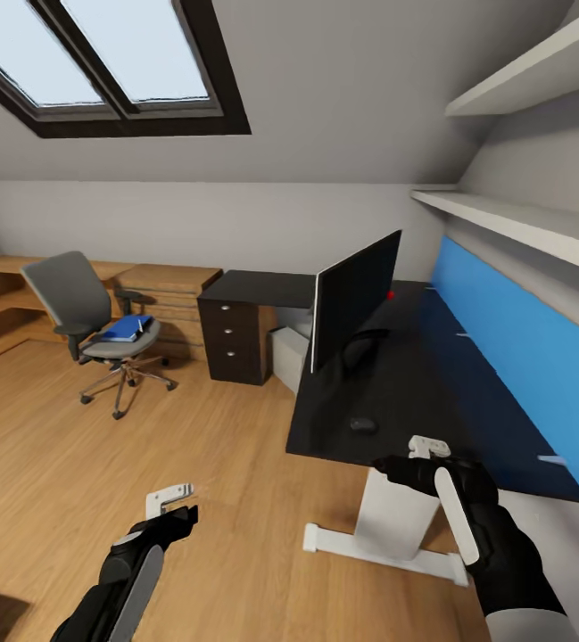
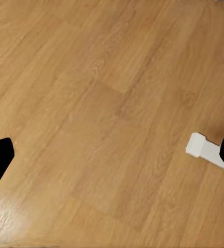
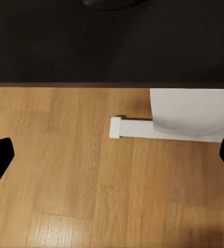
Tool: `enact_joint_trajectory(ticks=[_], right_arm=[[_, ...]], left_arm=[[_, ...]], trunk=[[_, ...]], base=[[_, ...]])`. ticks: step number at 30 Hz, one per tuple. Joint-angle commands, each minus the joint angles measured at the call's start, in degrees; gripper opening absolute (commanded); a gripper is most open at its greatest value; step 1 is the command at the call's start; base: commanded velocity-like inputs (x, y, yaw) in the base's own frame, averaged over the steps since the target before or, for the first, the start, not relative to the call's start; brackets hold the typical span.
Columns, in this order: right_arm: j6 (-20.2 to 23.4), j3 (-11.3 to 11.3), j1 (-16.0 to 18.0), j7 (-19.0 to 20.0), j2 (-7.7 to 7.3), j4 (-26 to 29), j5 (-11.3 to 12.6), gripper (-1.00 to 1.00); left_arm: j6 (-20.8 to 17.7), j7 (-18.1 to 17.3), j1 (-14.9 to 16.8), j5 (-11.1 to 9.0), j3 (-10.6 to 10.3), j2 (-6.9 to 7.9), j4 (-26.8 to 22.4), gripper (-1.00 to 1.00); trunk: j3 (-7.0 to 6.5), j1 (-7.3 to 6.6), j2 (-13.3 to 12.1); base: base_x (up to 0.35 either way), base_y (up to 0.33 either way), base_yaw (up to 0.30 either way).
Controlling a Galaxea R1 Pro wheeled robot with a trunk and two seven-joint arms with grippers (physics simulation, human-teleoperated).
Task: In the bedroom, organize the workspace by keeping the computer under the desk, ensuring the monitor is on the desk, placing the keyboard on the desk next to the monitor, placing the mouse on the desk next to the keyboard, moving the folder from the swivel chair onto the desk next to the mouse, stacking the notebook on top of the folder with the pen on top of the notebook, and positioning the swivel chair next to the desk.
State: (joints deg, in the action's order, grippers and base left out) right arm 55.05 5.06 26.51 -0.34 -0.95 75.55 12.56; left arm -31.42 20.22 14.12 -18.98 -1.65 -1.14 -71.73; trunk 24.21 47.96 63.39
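The black-topped desk [image 1: 414, 383] with its blue back panel runs along the right wall. On it stands the monitor [image 1: 356, 299], and the small black mouse [image 1: 363, 425] lies near the front edge. The light grey computer [image 1: 287, 358] sits under the desk. Across the room, the grey swivel chair [image 1: 88, 325] carries the blue folder [image 1: 127, 328] on its seat. The keyboard and notebook are out of view. My left gripper [image 1: 175, 499] hangs open over the floor. My right gripper [image 1: 427, 448] is open above the desk's front edge, beside the mouse.
A dark cabinet with round knobs [image 1: 234, 341] and a wooden drawer chest [image 1: 171, 299] stand between chair and desk. The desk's white leg [image 3: 192, 111] and foot [image 2: 205, 150] rest on the wooden floor. Two wall shelves [image 1: 521, 223] overhang the desk.
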Motion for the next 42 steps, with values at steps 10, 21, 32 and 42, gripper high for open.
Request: enact_joint_trajectory(ticks=[10, 21, 32, 42], right_arm=[[0.32, -2.1, 0.02, 0.08, -2.66, 0.02, 0.37, 1.0], [-4.23, -15.55, -0.39, 8.88, -11.54, -0.63, 0.34, 1.0], [-16.56, -22.33, -0.4, 17.69, -15.31, -5.07, -1.69, 1.0], [-20.18, -22.49, -0.4, 18.04, -15.46, -6.26, -1.95, 1.0]], left_arm=[[-0.1, 0.6, 0.03, -0.56, 2.5, 0.01, -0.08, 1.0], [0.06, 0.45, 0.03, -0.53, 1.29, -0.15, -0.08, 1.0], [0.12, 0.49, 0.03, -0.32, -2.93, -0.09, 1.11, 1.0], [0.16, 0.53, 0.03, 0.33, -3.17, -0.09, 2.34, 1.0]], trunk=[[0.07, 0.01, 0.03], [0.07, 0.01, 0.03], [0.07, 0.01, 0.03], [0.07, 0.01, 0.03]], base=[[0.0, -0.04, 0.001], [0.0, 0.0, 0.0], [0.087, 0.0, 0.0], [0.299, 0.0, 0.0]])
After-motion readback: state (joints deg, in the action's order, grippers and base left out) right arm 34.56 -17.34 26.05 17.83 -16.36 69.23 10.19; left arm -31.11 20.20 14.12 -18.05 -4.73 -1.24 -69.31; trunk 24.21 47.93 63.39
